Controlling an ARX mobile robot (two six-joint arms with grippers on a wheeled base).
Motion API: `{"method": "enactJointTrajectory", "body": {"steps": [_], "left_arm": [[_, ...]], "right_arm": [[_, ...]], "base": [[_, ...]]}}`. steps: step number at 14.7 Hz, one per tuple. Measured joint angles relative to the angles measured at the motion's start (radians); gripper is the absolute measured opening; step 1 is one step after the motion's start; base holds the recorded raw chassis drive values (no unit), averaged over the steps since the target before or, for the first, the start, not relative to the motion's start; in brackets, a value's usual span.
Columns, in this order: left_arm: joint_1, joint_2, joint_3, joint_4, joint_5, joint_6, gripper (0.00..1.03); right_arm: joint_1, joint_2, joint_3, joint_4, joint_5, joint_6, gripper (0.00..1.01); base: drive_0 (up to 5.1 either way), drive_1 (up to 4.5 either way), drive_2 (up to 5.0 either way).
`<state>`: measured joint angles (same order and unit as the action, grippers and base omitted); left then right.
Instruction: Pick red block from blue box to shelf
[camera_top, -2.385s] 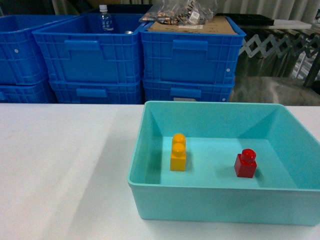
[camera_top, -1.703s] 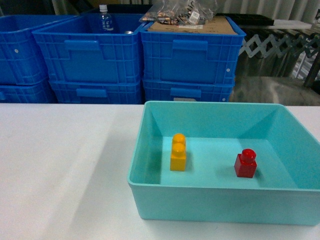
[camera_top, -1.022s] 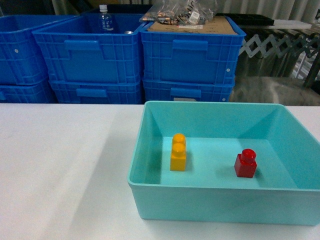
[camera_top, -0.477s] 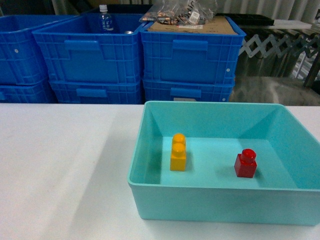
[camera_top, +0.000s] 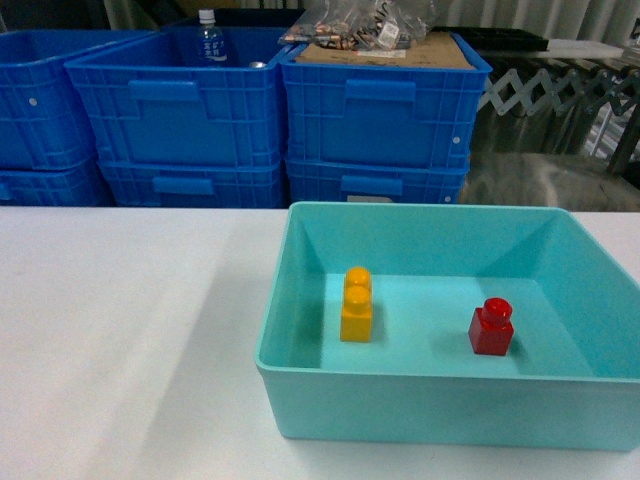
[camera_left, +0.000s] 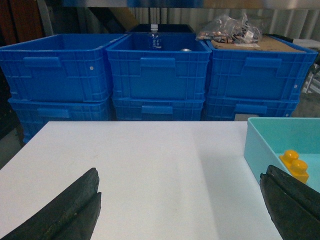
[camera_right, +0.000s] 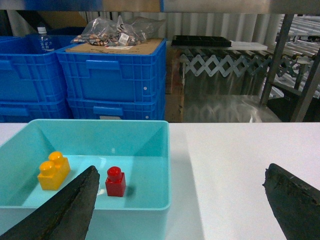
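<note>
Red block untouched in tray; both arms held back, fingers spread.

Red block (camera_top: 491, 327) stands lower right in the blue box (camera_top: 420, 395), yellow brick (camera_top: 356, 305) to its left. Right gripper (camera_right: 180, 200) and left gripper (camera_left: 180, 200) wide open, empty. Risks: fingers clipping the near wall, or tipping the block on approach.

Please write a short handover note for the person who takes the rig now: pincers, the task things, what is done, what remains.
Left pincer: open, empty, above bare table.
Right pincer: open, empty, near the blue box.
Red block: upright on the box floor, right part, apart from the yellow brick.
Shelf: none clearly identifiable in these views.
Done: nothing visible; block not yet grasped.
Left: grasp the red block, lift it out, place it on the shelf.
</note>
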<state>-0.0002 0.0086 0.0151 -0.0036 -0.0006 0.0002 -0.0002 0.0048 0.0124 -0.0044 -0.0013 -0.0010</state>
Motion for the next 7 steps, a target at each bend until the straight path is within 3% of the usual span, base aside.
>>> {"method": "enactJointTrajectory", "body": {"steps": [7], "left_arm": [[0.0, 0.0, 0.0, 0.0, 0.0, 0.0, 0.98]], "right_arm": [[0.0, 0.0, 0.0, 0.0, 0.0, 0.0, 0.98]], "base": [[0.0, 0.0, 0.0]]}}
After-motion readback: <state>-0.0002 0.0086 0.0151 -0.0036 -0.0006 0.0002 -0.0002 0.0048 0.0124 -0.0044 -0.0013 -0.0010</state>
